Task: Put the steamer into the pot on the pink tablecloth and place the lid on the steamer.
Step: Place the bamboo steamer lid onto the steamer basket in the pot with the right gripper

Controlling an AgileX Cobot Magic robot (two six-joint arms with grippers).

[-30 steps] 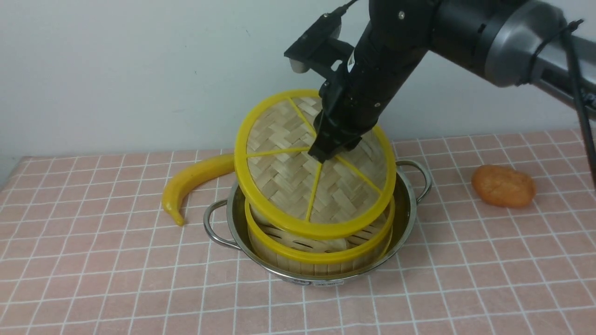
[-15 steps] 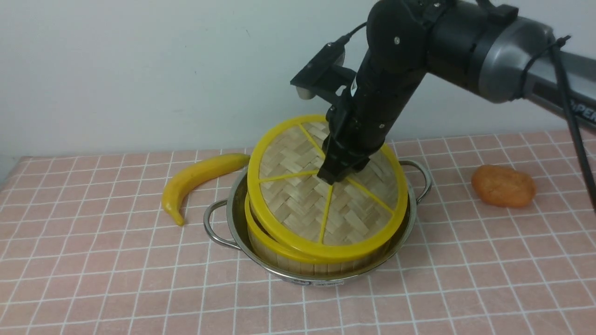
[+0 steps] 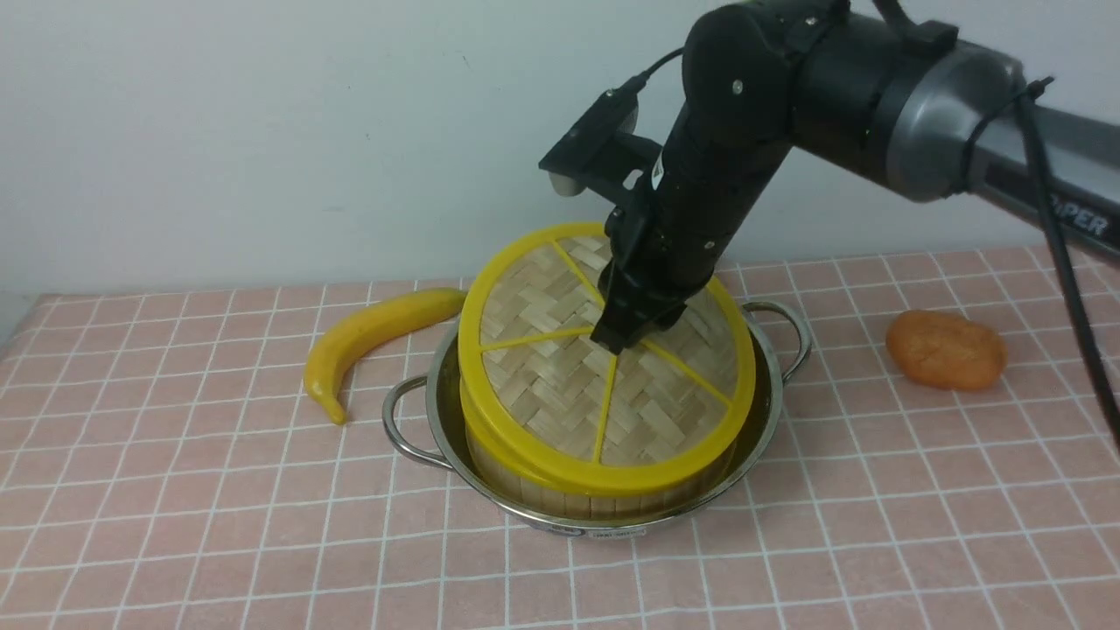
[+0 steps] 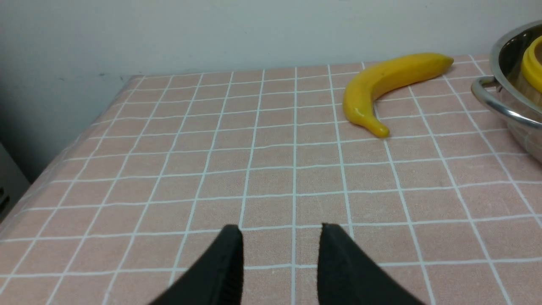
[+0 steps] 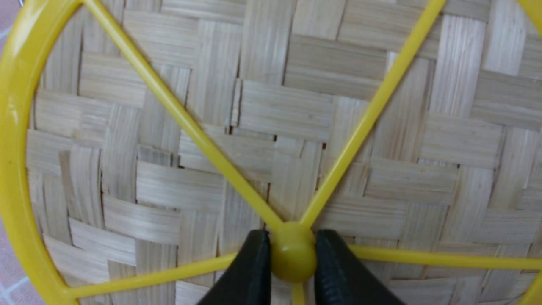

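The steel pot (image 3: 411, 418) stands on the pink tablecloth (image 3: 175, 490) with the bamboo steamer (image 3: 604, 500) inside it. On top of the steamer lies the woven lid (image 3: 560, 385), its far side still tilted up a little. My right gripper (image 3: 612, 337) is shut on the lid's yellow centre knob (image 5: 293, 253), one black finger on each side. The wrist view there is filled by the lid (image 5: 271, 118). My left gripper (image 4: 281, 231) hangs open over bare cloth, well to the left of the pot (image 4: 508, 114), with nothing between its fingers.
A yellow banana (image 3: 367, 337) lies just left of the pot, also the banana (image 4: 381, 84) in the left wrist view. An orange lump (image 3: 945, 350) sits at the right. The cloth's left edge (image 4: 63, 148) drops off near the wall.
My right gripper has come down with the lid, from tilted above the steamer to nearly flat on its rim. The left gripper has not moved.
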